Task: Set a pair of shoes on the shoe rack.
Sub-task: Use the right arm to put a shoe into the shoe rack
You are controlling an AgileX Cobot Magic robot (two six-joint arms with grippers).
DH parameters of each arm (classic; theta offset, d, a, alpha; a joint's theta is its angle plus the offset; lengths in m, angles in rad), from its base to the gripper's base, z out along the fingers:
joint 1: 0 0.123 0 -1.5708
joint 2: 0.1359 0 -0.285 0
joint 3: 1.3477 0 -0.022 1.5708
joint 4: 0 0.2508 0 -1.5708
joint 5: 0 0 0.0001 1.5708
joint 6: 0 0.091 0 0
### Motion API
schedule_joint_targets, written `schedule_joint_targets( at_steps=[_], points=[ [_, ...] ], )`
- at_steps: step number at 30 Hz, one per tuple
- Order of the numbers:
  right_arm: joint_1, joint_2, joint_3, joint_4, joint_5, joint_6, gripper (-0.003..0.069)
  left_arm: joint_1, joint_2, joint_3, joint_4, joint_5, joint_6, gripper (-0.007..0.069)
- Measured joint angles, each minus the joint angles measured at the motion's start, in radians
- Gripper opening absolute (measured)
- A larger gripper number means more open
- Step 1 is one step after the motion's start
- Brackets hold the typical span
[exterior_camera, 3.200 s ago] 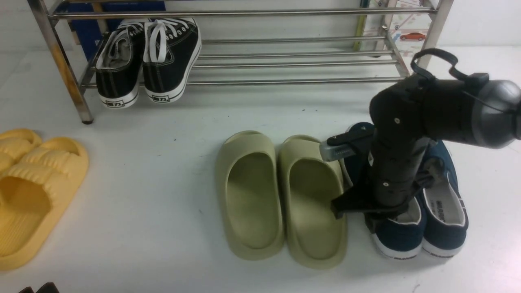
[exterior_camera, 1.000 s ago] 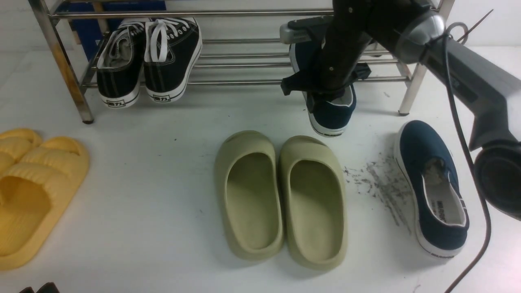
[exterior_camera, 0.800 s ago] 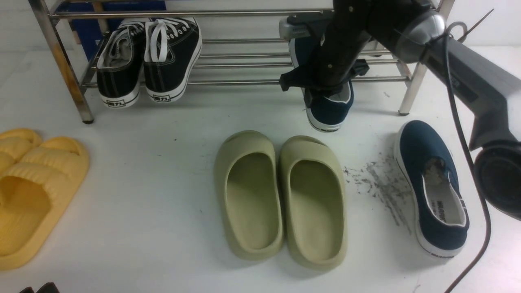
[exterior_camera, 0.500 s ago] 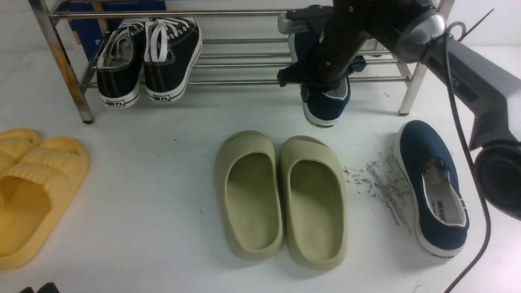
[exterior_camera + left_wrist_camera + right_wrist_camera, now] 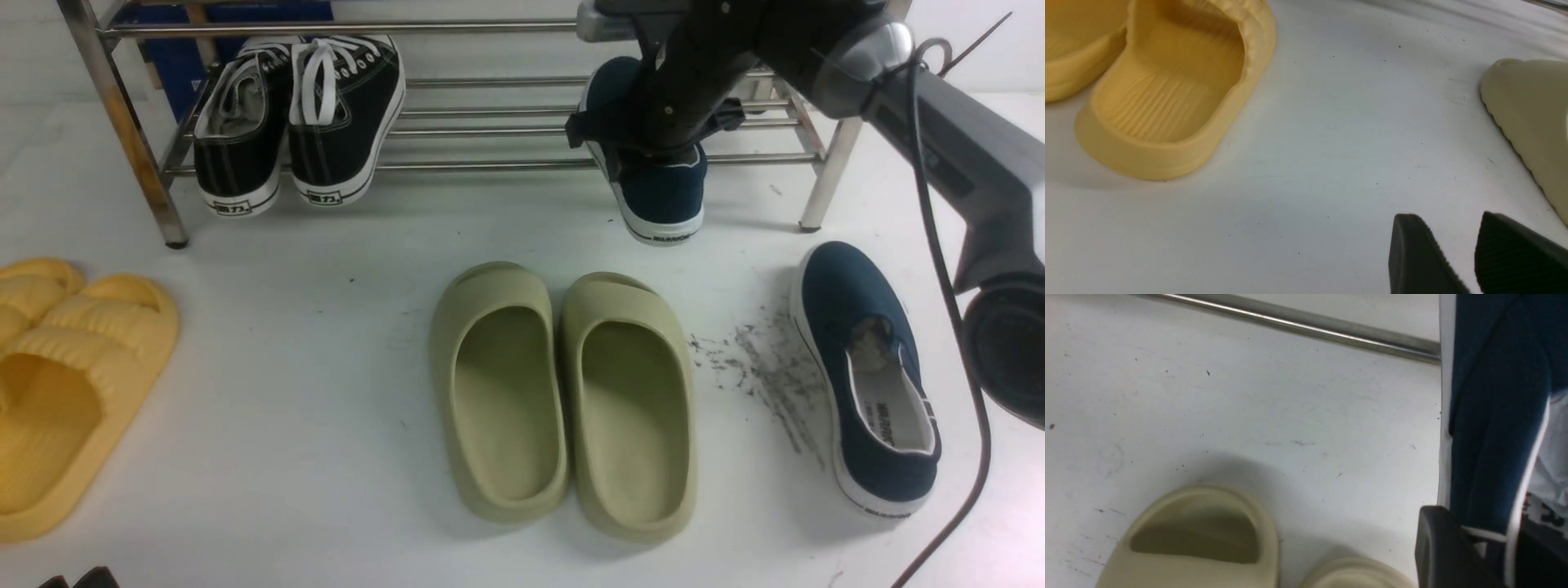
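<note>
One navy slip-on shoe [image 5: 657,192] lies toe-in on the steel shoe rack's [image 5: 490,163] lower bars, its white-soled heel hanging over the front bar. My right gripper [image 5: 653,151] stands over its opening. In the right wrist view the shoe's side wall [image 5: 1490,416] sits between the slackly open jaws of my right gripper [image 5: 1474,547], with a small gap beside the outer finger [image 5: 1437,547]. The other navy shoe [image 5: 865,367] lies on the table at the right. My left gripper [image 5: 1447,228] hovers low over bare table, open and empty.
Black lace-up sneakers [image 5: 298,122] occupy the rack's left end. Olive slippers [image 5: 563,400] lie mid-table and yellow slippers [image 5: 65,384] at the left edge. Dark scuff marks [image 5: 759,367] lie between the olive slippers and the loose shoe. The right arm's cable [image 5: 955,408] hangs at the right.
My right arm pushed the navy shoe further onto the rack. Its heel has shifted slightly right, and the jaws have loosened round its wall. The left arm has not moved.
</note>
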Motion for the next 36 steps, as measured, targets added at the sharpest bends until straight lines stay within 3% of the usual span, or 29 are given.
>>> schedule_joint_targets(
  at_steps=[12, 30, 36],
  points=[
    [0.0, -0.002, -0.001, 0.001, -0.055, 0.0, 0.033, 0.0, 0.0, 0.0, 0.0, 0.0, 0.0, 0.0239],
    [0.0, -0.061, -0.008, -0.041, 0.032, 0.0, 0.0338, 0.0, 0.0, 0.0, 0.0, 0.0, 0.0, 0.0239],
    [0.0, -0.071, -0.008, -0.042, 0.131, -0.047, 0.0338, 0.0, 0.0, 0.0, 0.0, 0.0, 0.0, 0.0239]
  ],
)
